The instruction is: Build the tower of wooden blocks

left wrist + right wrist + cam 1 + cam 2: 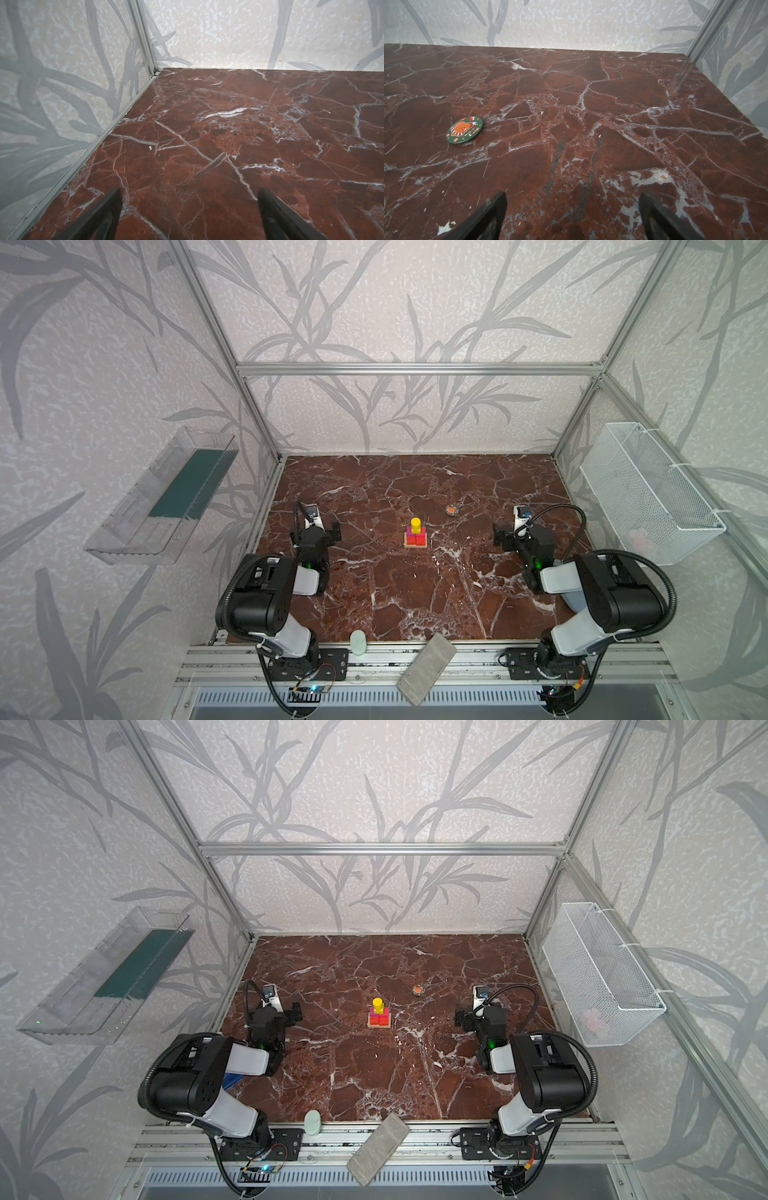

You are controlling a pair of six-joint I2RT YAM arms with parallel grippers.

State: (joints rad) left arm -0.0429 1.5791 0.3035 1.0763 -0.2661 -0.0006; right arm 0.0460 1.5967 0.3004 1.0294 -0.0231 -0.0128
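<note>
Red-brown marble veined in white covers the worktop point(407, 601). Starting at the far left, a clear plastic tray point(158, 502) hangs on the side wall, off the surface. Next comes the left hand point(189, 197), held over the marble near the worktop's left edge; its two dark fingers point(108, 209) are spread wide with nothing between them, only bare stone showing in the left wrist view. Well apart from it, about mid-worktop, the tower point(416, 534) stands upright in both top views point(380, 1016). It has a tan base point(415, 546) flat on the marble, red blocks point(419, 541) on that, magenta blocks point(422, 531) above, and a yellow cylinder point(415, 523) on top. Neither hand touches it. Further back and to its right, near but apart, a small round green badge point(464, 130) with an orange cartoon figure lies flat. Then the right hand point(572, 199), near the right edge, is likewise spread wide and empty. A white wire basket point(648, 493) hangs on the right wall.
</note>
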